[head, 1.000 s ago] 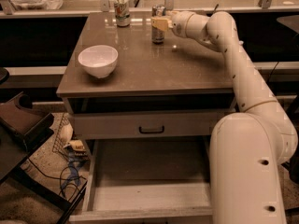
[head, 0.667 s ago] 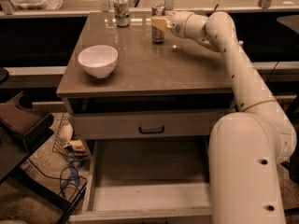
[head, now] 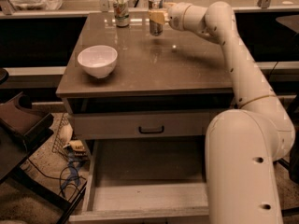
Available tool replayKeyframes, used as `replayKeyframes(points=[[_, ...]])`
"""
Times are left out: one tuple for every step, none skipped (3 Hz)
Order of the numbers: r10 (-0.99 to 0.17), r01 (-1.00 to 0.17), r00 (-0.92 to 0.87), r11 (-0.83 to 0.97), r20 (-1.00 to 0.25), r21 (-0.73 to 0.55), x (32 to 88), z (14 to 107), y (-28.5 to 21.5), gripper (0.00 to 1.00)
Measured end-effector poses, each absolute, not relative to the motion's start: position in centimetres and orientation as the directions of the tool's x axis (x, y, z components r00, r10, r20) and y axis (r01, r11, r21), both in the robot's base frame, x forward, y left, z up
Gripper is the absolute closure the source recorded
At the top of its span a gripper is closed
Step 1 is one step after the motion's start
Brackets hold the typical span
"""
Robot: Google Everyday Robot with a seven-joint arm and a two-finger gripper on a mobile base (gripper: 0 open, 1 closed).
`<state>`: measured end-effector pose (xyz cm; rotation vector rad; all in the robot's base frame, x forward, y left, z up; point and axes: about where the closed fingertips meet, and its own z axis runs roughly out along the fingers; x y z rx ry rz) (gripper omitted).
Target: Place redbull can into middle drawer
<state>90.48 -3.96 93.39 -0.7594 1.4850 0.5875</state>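
The redbull can [head: 155,18], slim and silver-blue, is at the far side of the brown tabletop [head: 187,69], right of a green-white-red can. My gripper [head: 158,17] reaches in from the right and is shut on the redbull can, with tan fingers [head: 159,17] at its sides. The can seems to hang just above the tabletop, with its reflection below it. The middle drawer [head: 140,197] is pulled out at the bottom of the view, and its pale floor is bare. My white arm covers its right part.
A white bowl [head: 97,60] stands at the tabletop's left front. The green-white-red can [head: 121,10] stands at the far edge. A shut drawer front with a black bar handle [head: 151,129] sits above the open drawer. Cables and clutter [head: 70,153] lie on the floor at left.
The redbull can, held in my gripper, has risen slightly off the tabletop and shifted a little left toward the green can. The view has not shifted.
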Motion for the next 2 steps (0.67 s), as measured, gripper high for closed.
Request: replayKeyframes(points=[[-0.137,-0.742,0.086,0.652,-0.987,-0.155,88.8,97.3,-5.2,1.00],[-0.164,-0.702,0.143,0.679,-0.976,-0.217,85.2,101.8,-7.9,1.00]])
